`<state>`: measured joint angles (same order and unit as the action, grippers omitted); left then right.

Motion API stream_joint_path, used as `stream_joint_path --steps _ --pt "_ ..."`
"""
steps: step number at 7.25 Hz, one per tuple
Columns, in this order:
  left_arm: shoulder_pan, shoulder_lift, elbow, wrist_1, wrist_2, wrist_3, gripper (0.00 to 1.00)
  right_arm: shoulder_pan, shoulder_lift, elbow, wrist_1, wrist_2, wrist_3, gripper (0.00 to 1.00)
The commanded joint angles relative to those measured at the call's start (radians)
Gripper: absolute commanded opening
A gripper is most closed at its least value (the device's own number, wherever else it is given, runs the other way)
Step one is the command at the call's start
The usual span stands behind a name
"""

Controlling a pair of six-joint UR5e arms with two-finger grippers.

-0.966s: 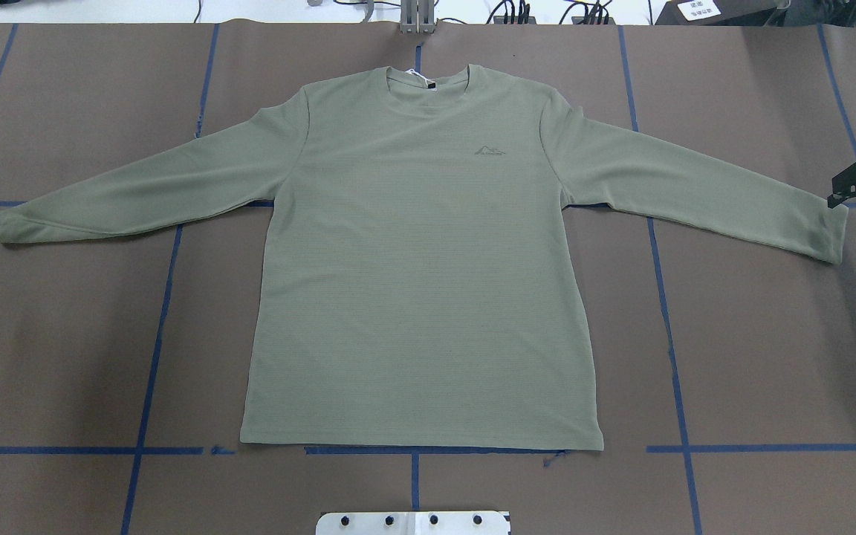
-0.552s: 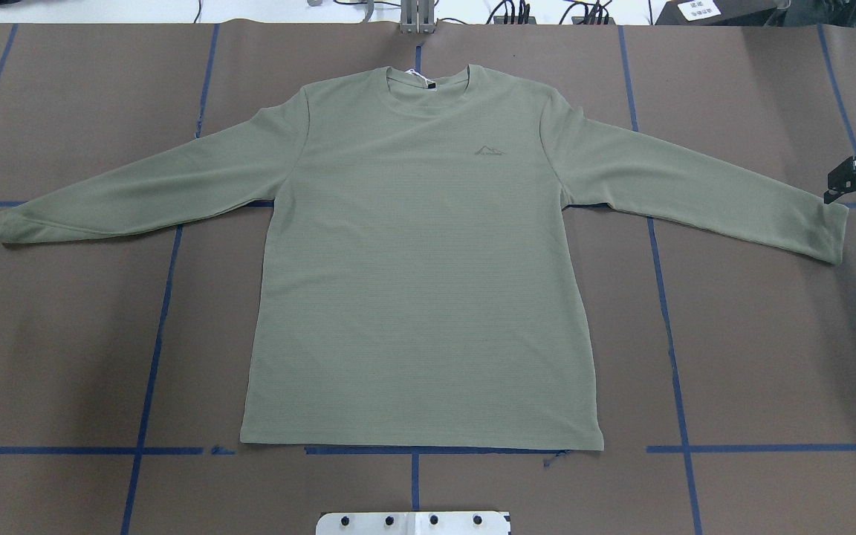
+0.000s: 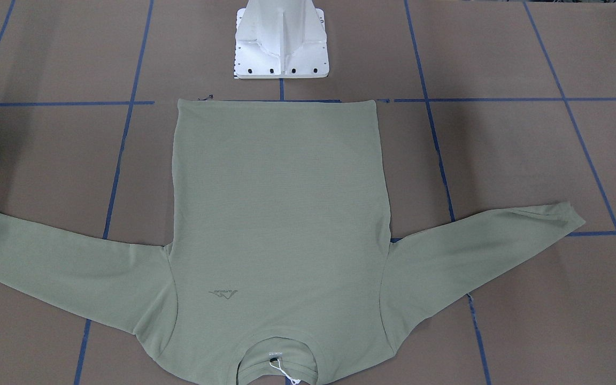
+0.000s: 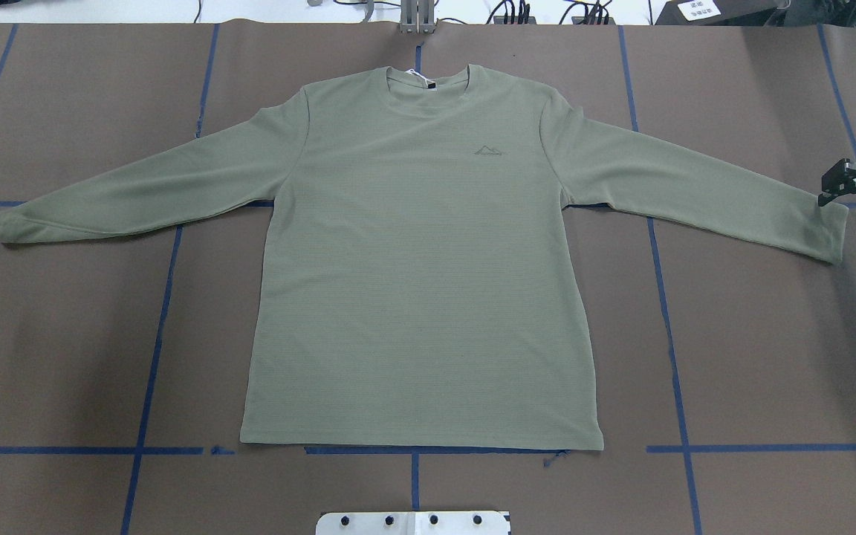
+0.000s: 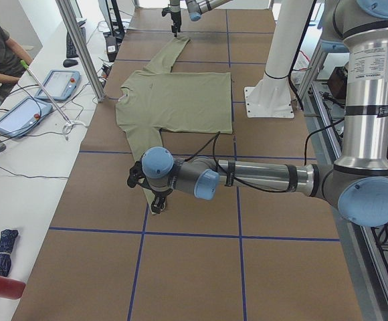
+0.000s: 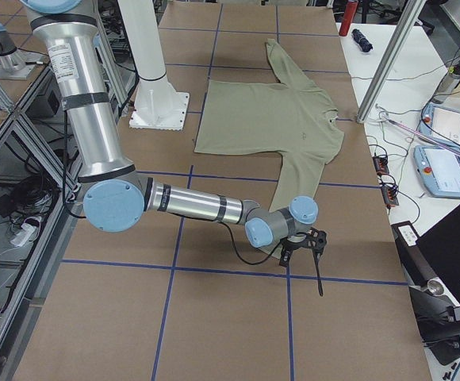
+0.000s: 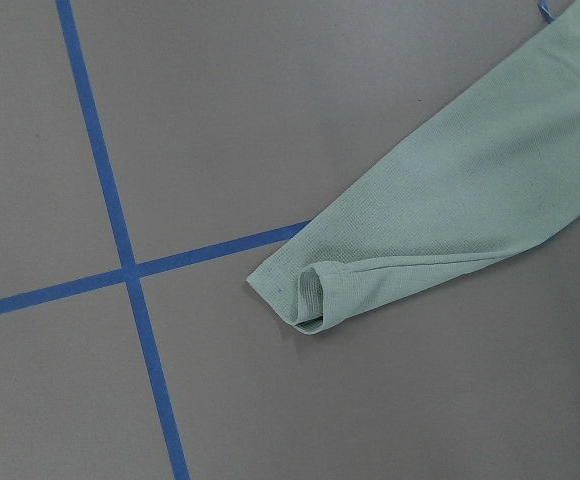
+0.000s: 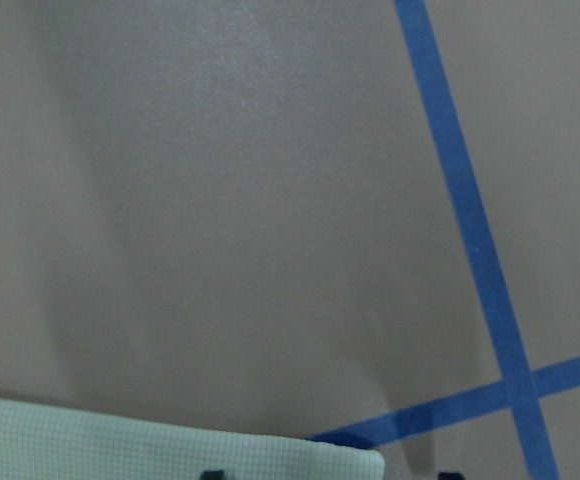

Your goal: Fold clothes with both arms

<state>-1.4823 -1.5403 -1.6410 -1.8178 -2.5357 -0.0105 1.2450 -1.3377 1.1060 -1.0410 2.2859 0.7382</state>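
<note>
Right pincer (image 4: 833, 184) gapes over the shirt (image 4: 420, 260) cuff; left pincer (image 5: 155, 204): cannot tell.

Brown table (image 4: 770, 357) with blue tape grid (image 4: 666, 334) — flat green long-sleeved shirt (image 4: 420, 282), white pedestal base (image 3: 281, 43).

The brown table (image 4: 770, 357) carries blue tape lines (image 4: 64, 450).
</note>
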Motion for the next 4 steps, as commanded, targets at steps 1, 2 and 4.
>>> stream_joint_path --steps 1,2,4 --pt "0.0 0.0 0.0 0.0 0.0 0.001 1.0 -0.004 0.0 -0.002 -0.001 0.001 0.0 0.61" --pt "-0.001 0.002 0.0 0.0 0.0 0.001 1.0 -0.004 -0.001 -0.002 -0.001 0.001 0.001 0.43" --pt "-0.001 0.002 -0.006 0.0 0.0 0.0 1.0 -0.004 -0.001 -0.002 -0.002 0.001 0.0 0.03"
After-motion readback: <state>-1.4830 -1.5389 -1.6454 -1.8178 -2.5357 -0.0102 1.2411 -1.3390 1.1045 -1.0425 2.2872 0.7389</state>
